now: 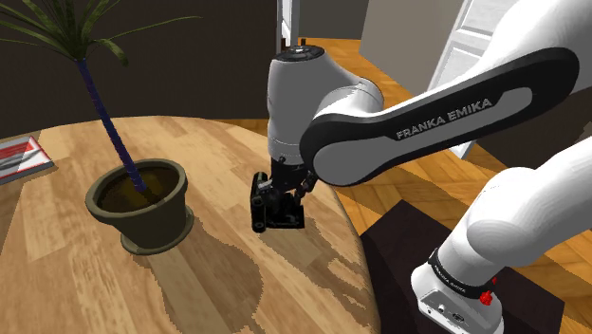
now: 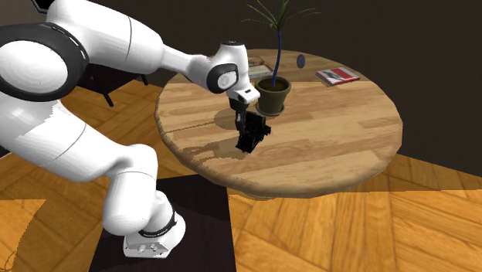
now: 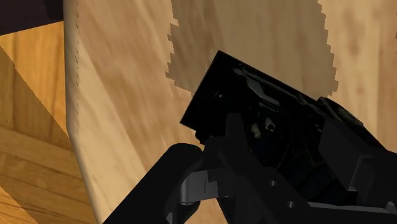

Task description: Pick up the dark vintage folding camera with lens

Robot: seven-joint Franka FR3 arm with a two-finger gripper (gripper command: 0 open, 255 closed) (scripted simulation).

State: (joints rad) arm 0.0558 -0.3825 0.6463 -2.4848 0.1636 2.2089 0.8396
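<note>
The dark folding camera [image 1: 275, 211] stands near the round wooden table's [image 1: 218, 285] edge, on the side closest to the stand. My black gripper [image 1: 285, 188] comes down onto its top and looks shut on it. In the second exterior view the camera [image 2: 252, 137] hangs under the gripper [image 2: 246, 122], just at or barely above the tabletop [image 2: 332, 147]; I cannot tell which. In the wrist view the black camera body [image 3: 280, 121] sits tilted between the fingers [image 3: 184, 178], with its shadow on the wood and the table's rim [image 3: 73, 114] close by.
A potted plant in an olive pot [image 1: 142, 204] [image 2: 273, 94] stands close beyond the camera. A red and white magazine [image 1: 19, 157] [image 2: 337, 75] lies at the far edge, another booklet [image 2: 259, 68] behind the pot. The dark stand [image 1: 417, 256] sits below the table edge.
</note>
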